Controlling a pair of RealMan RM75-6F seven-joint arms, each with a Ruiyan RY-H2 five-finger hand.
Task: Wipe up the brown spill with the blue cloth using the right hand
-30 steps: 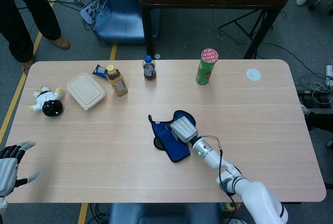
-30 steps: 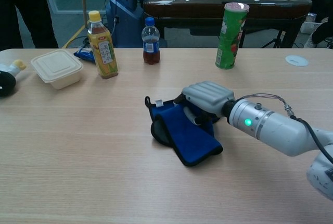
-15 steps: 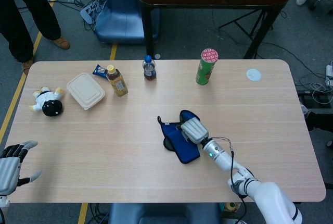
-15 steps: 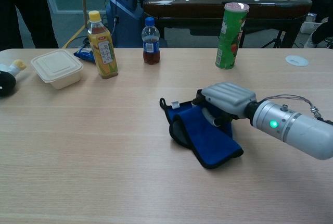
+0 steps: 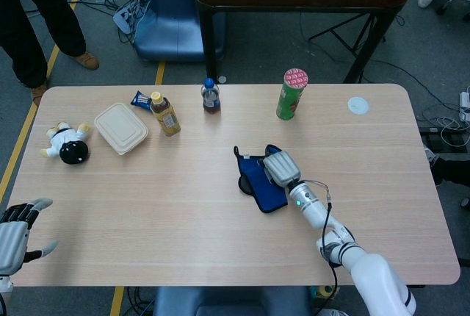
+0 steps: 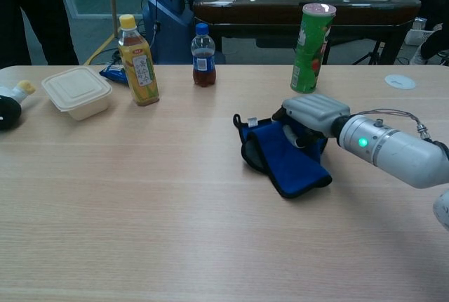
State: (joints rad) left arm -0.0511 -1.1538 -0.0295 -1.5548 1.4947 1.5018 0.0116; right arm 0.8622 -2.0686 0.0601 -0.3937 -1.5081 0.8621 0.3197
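The blue cloth (image 5: 260,178) (image 6: 287,158) lies bunched on the wooden table a little right of centre. My right hand (image 5: 281,168) (image 6: 312,114) presses down on the cloth's right part, fingers curled onto the fabric. The brown spill does not show; if there is one, the cloth and hand cover it. My left hand (image 5: 16,237) hangs at the table's near-left corner in the head view, fingers spread, holding nothing.
Along the far side stand a yellow tea bottle (image 5: 164,113), a small cola bottle (image 5: 211,96) and a green chip can (image 5: 291,95). A beige lunchbox (image 5: 120,128) and a plush toy (image 5: 67,144) sit far left. A white disc (image 5: 358,105) lies far right.
My right hand has dragged the blue cloth across the table to the right and away from me, about a hand's width. The left hand has stayed put.
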